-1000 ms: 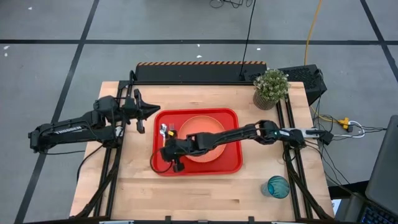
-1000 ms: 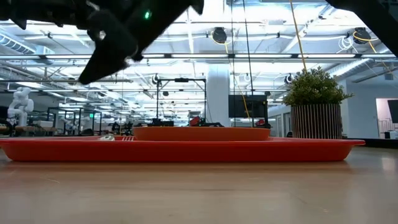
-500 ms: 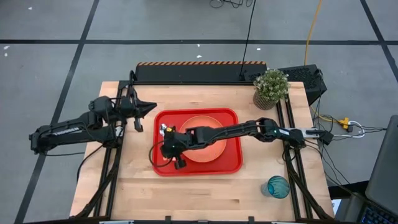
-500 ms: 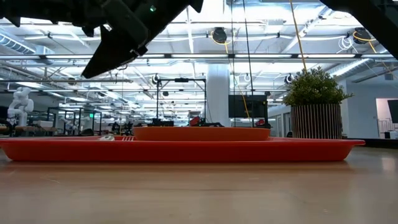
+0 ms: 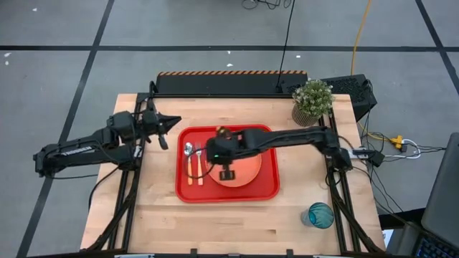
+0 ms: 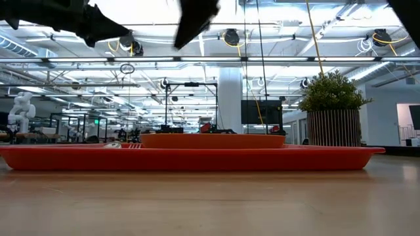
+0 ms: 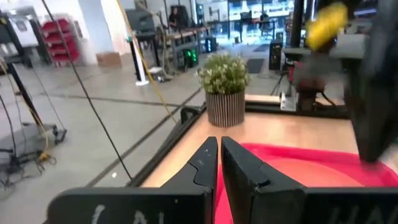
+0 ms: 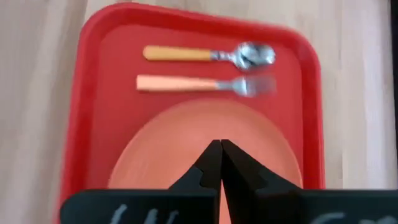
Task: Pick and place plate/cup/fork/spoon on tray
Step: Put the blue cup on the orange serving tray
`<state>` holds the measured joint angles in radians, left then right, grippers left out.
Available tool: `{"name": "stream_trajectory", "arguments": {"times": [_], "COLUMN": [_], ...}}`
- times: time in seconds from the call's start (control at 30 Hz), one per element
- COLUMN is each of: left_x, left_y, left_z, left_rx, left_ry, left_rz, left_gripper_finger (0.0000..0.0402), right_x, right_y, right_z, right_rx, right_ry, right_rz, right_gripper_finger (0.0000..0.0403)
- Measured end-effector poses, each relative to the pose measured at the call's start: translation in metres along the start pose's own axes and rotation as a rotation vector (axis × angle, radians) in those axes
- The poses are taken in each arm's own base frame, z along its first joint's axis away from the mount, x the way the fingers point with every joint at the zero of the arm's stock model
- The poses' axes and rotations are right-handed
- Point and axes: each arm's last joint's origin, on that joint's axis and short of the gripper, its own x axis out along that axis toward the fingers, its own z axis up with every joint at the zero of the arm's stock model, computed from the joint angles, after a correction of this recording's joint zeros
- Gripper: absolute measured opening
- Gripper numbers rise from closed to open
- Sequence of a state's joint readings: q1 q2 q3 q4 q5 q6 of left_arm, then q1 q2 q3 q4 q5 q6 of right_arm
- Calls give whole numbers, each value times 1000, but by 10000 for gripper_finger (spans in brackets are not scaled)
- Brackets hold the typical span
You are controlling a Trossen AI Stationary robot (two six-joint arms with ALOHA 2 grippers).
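With plate [image 5: 240, 168], fork [image 5: 199, 163] and spoon [image 5: 189, 160] on the tray [image 5: 269, 190], I'd swing my empty, closed right gripper [image 5: 219, 150] toward the cup [image 5: 320, 214] at the table's near-right corner, opening wide first.

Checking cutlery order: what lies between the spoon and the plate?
The fork lies between the spoon and the plate on the tray; the high and right wrist views show it.
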<state>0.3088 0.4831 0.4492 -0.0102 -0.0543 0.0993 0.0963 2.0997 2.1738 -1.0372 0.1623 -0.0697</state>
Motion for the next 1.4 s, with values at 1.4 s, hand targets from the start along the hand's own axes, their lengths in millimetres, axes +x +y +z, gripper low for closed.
{"name": "stream_trajectory", "arguments": {"times": [1.4], "left_x": [0], "left_y": [-2], "left_z": [7], "left_rx": [-35], "left_ry": [-72], "left_rz": [-65], "left_gripper_finger": [26], "right_x": [-169], "right_y": [93], "right_z": [-218], "right_rx": [950], "right_ry": [684], "right_rz": [134], "right_gripper_finger": [0]}}
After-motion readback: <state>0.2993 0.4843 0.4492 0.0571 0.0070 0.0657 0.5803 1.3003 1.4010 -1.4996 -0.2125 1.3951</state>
